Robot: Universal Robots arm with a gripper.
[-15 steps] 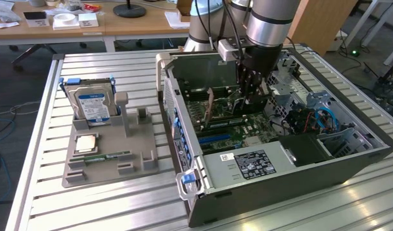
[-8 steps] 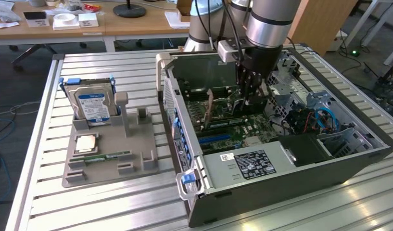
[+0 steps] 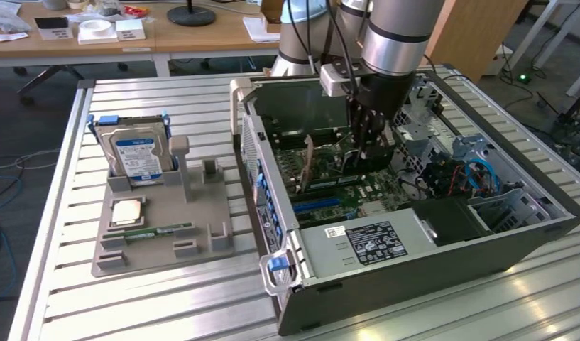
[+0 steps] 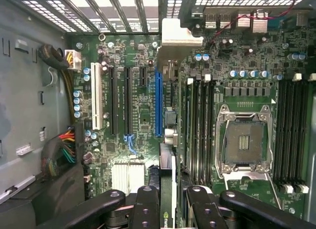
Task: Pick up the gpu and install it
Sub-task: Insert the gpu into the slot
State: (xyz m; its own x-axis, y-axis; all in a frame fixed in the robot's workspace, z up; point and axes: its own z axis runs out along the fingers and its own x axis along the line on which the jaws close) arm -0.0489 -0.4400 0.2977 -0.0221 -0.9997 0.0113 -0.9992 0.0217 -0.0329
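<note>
Gripper (image 4: 170, 197) clenched on gpu (image 4: 167, 162), card edge-on in jaws, above blue slot (image 4: 158, 105)

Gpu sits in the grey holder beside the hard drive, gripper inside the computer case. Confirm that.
Wrong on one count: the gpu is not in the grey holder; the gripper holds it over the motherboard, as the wrist view shows. The gripper is inside the computer case.

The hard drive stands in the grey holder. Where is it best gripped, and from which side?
I would grip the hard drive by its upper half, jaws across the two broad faces, coming from above: it stands upright on edge, and the grey holder encloses its lower edge.
</note>
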